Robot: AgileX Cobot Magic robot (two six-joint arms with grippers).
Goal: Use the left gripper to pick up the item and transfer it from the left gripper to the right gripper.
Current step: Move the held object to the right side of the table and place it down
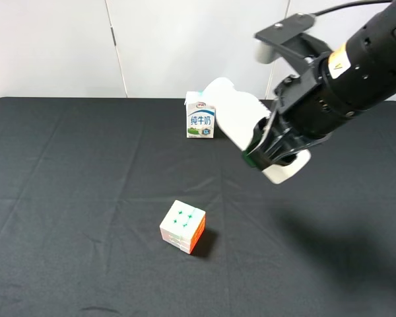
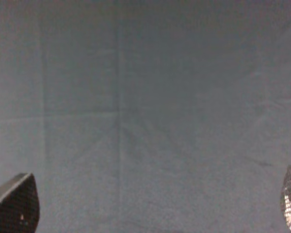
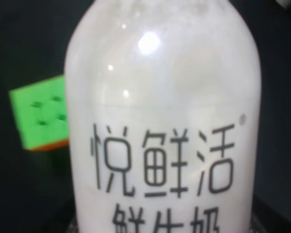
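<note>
Item [image 1: 232, 113] — we found it clamped in the right gripper [image 1: 274, 111], cap slanting leftward; left gripper [image 2: 153, 208] spread wide over bare cloth [image 2: 145, 97].

Wall [image 1: 53, 46]: white and plain, filling the upper band of the frame in the high view.
Panel joint [image 1: 117, 46]: thin dark line running down the wall at upper left, slightly slanted.
Counter [image 1: 66, 165]: spans the full width of the frame, from the foot of the wall to the lower edge.
Cloth [image 2: 184, 73]: black, matte, covering the whole counter.
Creases [image 2: 120, 121]: faint fold lines crossing at right angles in the cloth.
Light: even and diffuse.
Shadow [image 1: 343, 244]: one soft dark patch on the cloth at lower right.
</note>
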